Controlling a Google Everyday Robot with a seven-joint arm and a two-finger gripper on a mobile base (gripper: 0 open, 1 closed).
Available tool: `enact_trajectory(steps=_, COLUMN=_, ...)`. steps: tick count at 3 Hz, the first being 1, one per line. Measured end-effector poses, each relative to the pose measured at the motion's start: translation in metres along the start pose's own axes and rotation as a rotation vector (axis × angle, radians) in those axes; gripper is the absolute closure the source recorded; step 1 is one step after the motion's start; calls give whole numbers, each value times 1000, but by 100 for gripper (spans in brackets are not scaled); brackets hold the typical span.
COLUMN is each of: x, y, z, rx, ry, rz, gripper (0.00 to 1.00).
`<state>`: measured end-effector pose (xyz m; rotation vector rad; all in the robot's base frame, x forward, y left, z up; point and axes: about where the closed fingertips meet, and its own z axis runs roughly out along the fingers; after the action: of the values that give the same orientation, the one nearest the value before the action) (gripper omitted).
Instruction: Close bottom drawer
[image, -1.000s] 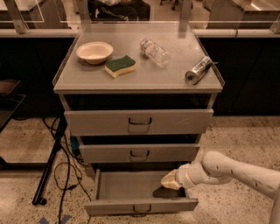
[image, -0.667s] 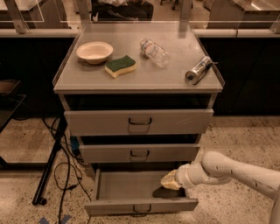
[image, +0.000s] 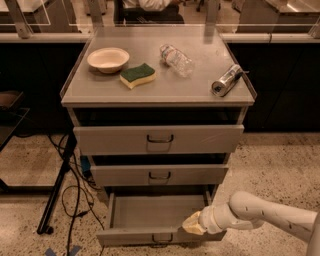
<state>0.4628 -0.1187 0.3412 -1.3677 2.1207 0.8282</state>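
Observation:
The bottom drawer (image: 150, 211) of the grey metal cabinet stands pulled out, its plain grey inside bare. Its slim front panel (image: 135, 237) with a small dark wire handle (image: 161, 239) faces me at the lower edge of the view. My white arm reaches in from the lower right. My gripper (image: 192, 223) sits low over the drawer's right front corner, just outside the front panel. The middle drawer (image: 159, 175) and top drawer (image: 159, 139) above are nearly shut.
On the cabinet top lie a beige bowl (image: 108, 59), a yellow-green sponge (image: 137, 75), a plastic bottle (image: 176, 59) and a silver can (image: 226, 80). A black stand leg (image: 55, 192) and cables (image: 80, 200) lie on the floor to the left.

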Motion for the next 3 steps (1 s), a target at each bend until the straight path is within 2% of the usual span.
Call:
enact_trajectory(steps=2, x=51, y=3, z=43, rx=-10, ry=8, rz=52, gripper=100)
enact_trajectory(steps=3, x=90, y=22, z=62, rx=10, ry=28, rz=112, gripper=100)
